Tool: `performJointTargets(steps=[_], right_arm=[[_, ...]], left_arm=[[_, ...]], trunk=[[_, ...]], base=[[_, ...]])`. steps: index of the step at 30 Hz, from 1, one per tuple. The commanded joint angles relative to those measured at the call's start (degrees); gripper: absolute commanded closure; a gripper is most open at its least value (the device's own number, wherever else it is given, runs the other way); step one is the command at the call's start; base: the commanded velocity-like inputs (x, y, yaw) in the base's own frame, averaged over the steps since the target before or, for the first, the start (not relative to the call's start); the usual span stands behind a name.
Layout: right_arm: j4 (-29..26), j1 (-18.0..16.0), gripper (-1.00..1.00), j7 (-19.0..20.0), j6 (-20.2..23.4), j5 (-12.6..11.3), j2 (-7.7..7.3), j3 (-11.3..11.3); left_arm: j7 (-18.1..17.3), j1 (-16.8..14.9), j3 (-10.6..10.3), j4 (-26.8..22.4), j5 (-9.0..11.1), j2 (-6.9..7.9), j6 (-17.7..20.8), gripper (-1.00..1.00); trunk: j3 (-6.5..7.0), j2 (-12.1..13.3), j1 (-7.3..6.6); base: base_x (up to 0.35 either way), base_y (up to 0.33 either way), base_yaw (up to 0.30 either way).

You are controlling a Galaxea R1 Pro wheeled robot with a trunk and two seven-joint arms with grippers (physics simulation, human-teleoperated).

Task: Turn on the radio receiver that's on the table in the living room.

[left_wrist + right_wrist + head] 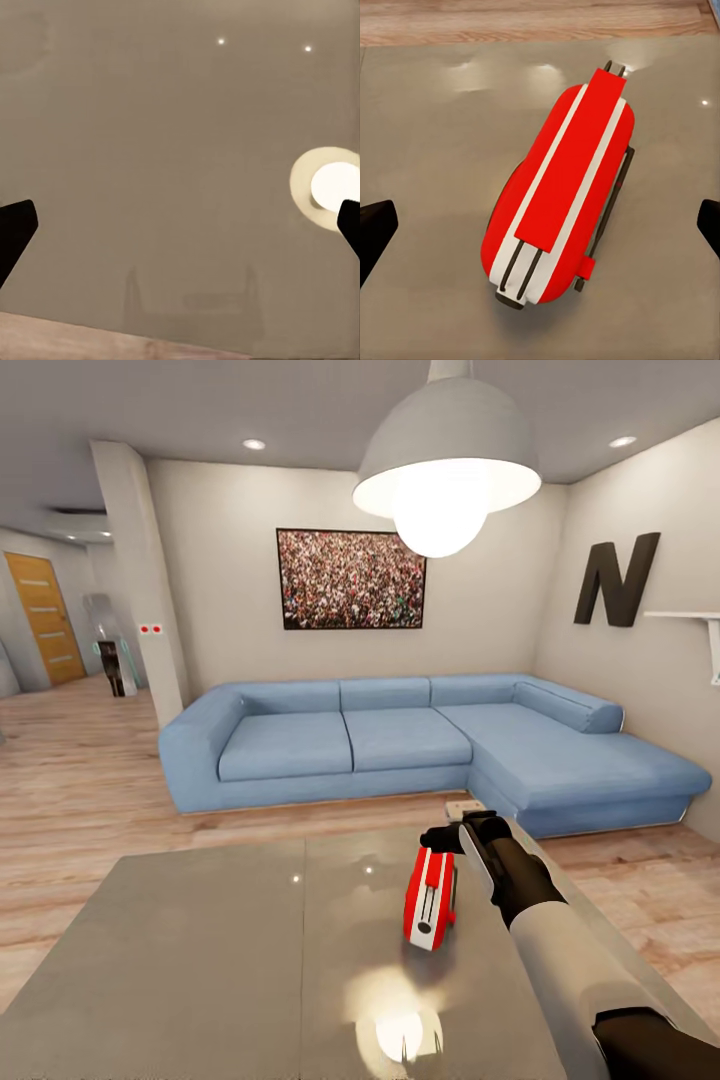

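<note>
- Approach step, by the look of it: right gripper [452, 838] poised just above the far end of the radio receiver [431, 898], not touching it as far as can be told.
- Radio receiver standing on edge on the table [200, 940], on the right panel, toward the right side; red body with white bands, thin handle along one side, dial face not clearly shown.
- In the right wrist view, radio receiver [561, 196] centred between the dark fingertips [375, 232], which sit far apart at the picture's edges: jaws spread wide, nothing held.
- Left gripper [180, 225] likewise spread wide and empty, facing bare glossy table top [150, 150] with lamp reflection [330, 186].
- Next move, as a judgement: needs a lowering toward the radio and a press or touch on its switch or dial; switch position hard to make out, so contact point uncertain.
- Risk: radio balanced on a narrow edge, likely to tip or slide on the slick top under a sideways push.
- Around: blue L-shaped sofa [400, 745] beyond the table, crowd picture [350, 578] on the far wall, black letter N [615, 580] on the right wall, pendant lamp [445, 460] overhead, small pale object [464, 809] on the floor just beyond the table.
- Nothing on the table between gripper and radio.
</note>
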Motion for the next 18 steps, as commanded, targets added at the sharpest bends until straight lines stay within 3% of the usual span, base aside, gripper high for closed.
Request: performJointTargets(steps=[1, 18], right_arm=[[0.0, 0.0, -1.00, 0.0, -0.1, 0.0, 0.00, 0.0], [0.0, 0.0, -1.00, 0.0, -3.0, 0.0, 0.00, 0.0]], left_arm=[[0.0, 0.0, 0.0, 0.0, 0.0, 0.00, 0.0, -1.00], [0.0, 0.0, 0.0, 0.0, 0.1, 0.11, -0.1, -1.00]], trunk=[[-0.09, 0.0, 0.00], [-1.66, 0.0, 0.00]], base=[[0.000, 0.000, 0.000], [0.000, 0.000, 0.000]])
